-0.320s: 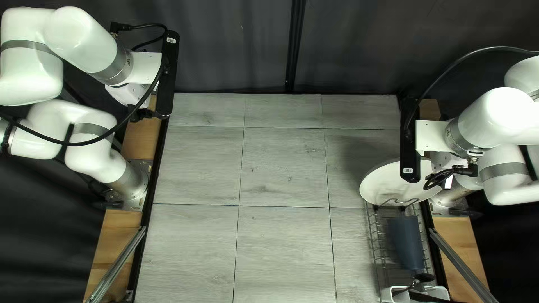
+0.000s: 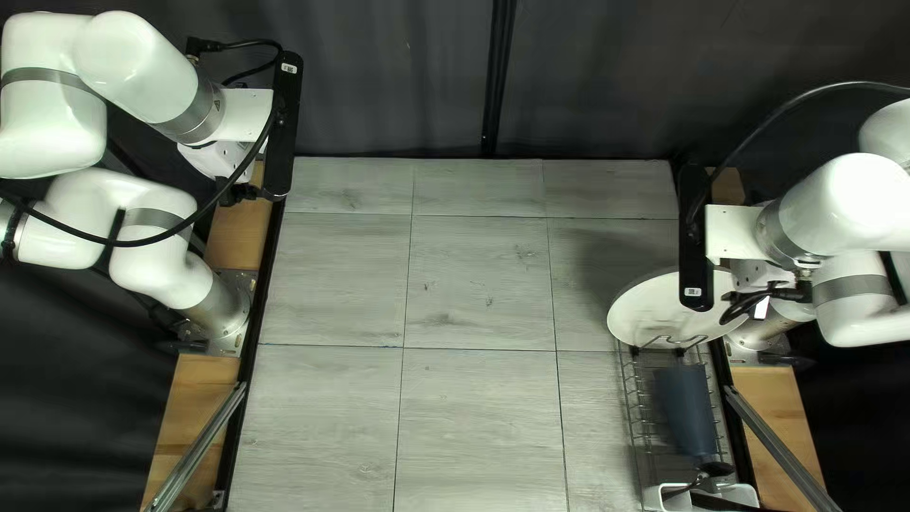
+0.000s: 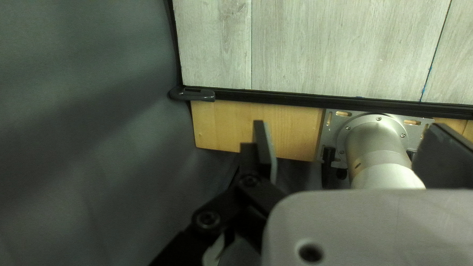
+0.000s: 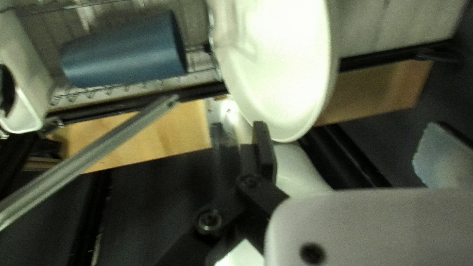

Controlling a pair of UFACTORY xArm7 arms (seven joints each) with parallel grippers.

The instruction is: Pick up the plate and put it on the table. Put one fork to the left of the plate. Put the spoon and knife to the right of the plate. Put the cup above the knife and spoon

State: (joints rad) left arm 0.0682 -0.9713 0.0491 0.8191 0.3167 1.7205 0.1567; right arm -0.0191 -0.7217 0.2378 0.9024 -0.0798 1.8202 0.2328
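The white plate point(image 2: 633, 313) stands on its edge at the far end of the wire rack point(image 2: 637, 417); in the right wrist view the plate point(image 4: 281, 64) is ahead of my open right gripper point(image 4: 347, 140), with no contact visible. My right gripper point(image 2: 756, 305) shows partly beside the plate in the top left view. A blue cup point(image 2: 684, 408) lies in the rack. Dark cutlery point(image 2: 716, 468) rests at the white holder point(image 2: 654, 497); which pieces cannot be told. My left gripper point(image 2: 245, 192) hangs over the left table edge, open and holding nothing in its wrist view point(image 3: 350, 140).
The grey tabletop point(image 2: 479, 284) spans between the arms. Metal rails point(image 2: 194, 450) run beside wooden boards at both sides. Cables loop from both arms, and a dark curtain point(image 2: 588, 76) hangs behind the far edge.
My right arm has shifted slightly to the right in the top left view. The left arm, plate, cup and rack have stayed put.
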